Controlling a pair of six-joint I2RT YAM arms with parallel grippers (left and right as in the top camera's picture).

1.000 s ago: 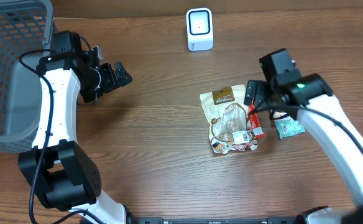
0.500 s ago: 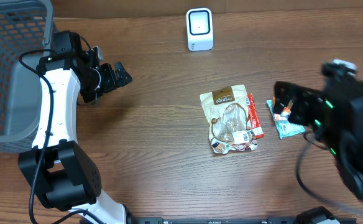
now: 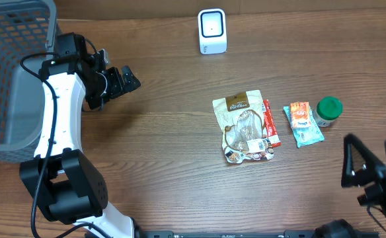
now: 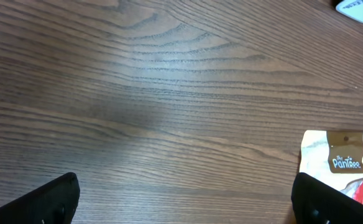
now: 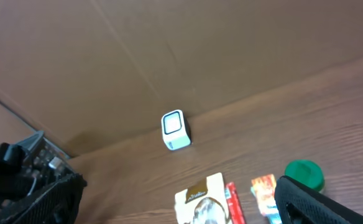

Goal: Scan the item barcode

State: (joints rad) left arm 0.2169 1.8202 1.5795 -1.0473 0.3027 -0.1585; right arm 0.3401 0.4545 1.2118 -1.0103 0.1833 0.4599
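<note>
Wood-grain worktop (image 3: 166, 165) carries everything. Left end effector (image 3: 128, 84), released and empty, hovers beside the grey basket (image 3: 8, 73). Right end effector (image 3: 370, 155), also released, sits near the front right edge. Beyond it lie the snack pouch (image 3: 244, 125), red stick pack (image 3: 270, 122), sachet (image 3: 303, 122) and green-lidded jar (image 3: 328, 110); the white scanner (image 3: 212, 31) stands well behind them.

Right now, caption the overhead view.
Open left pincer and right pincer flank snack pouch, green-lidded jar and white scanner.

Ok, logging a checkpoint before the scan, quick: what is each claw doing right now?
Left claw: open, holding nothing.
Right claw: open, holding nothing.
</note>
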